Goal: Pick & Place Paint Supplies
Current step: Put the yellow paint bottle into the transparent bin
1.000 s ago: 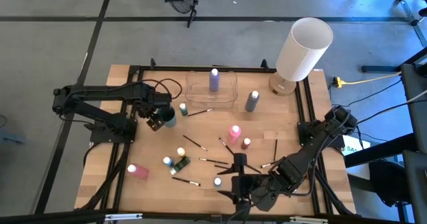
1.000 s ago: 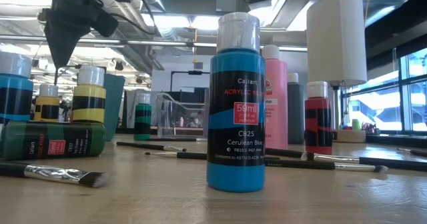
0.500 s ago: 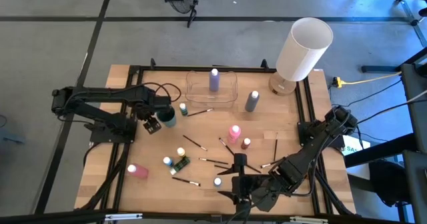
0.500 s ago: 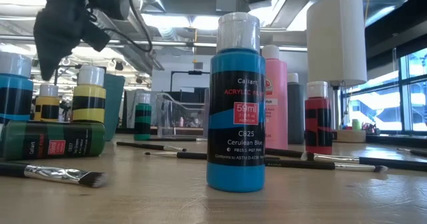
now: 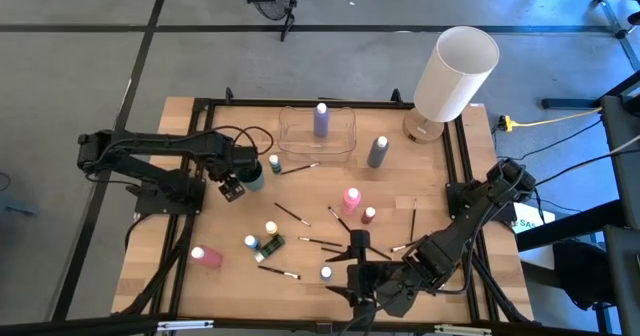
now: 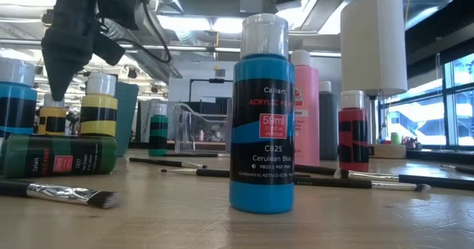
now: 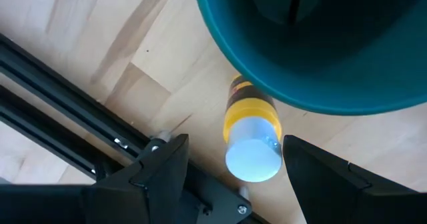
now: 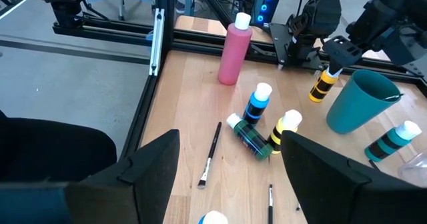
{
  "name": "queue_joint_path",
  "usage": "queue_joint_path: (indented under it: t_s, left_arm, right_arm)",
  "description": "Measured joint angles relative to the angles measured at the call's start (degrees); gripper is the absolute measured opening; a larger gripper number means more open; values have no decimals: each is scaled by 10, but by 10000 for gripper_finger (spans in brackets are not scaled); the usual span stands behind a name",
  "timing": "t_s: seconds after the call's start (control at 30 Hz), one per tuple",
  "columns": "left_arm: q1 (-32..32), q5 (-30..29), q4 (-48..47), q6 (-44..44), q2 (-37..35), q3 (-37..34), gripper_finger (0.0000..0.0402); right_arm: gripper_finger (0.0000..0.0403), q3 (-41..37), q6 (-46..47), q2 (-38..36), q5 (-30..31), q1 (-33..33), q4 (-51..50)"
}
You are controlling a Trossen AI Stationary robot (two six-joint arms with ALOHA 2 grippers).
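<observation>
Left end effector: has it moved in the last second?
Yes. In the low view the left end effector has come down and drifted toward the picture's left, judged against the standing yellow bottle.

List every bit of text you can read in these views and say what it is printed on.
"Caliart", "ACRYLIC P...", "59ml", "C825", "Cerulean Blue": front label of the blue paint bottle nearest the low camera.
A fine-print line at the bottom of that label: too small to read reliably.
Red label on the green bottle lying on its side: small print, unreadable.
Label on the red bottle: blurred, unreadable.
High view: "SA" on the white sheet at the right. Wrist views: no legible text.
</observation>
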Motion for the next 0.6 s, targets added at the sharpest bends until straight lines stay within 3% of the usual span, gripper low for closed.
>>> queue_joint_path:
  t_s: [0.6]
  left_arm:
    - [0, 8, 2, -1, 0, 0, 239]
  right_arm:
    - [264, 0, 2, 0, 0, 0, 0]
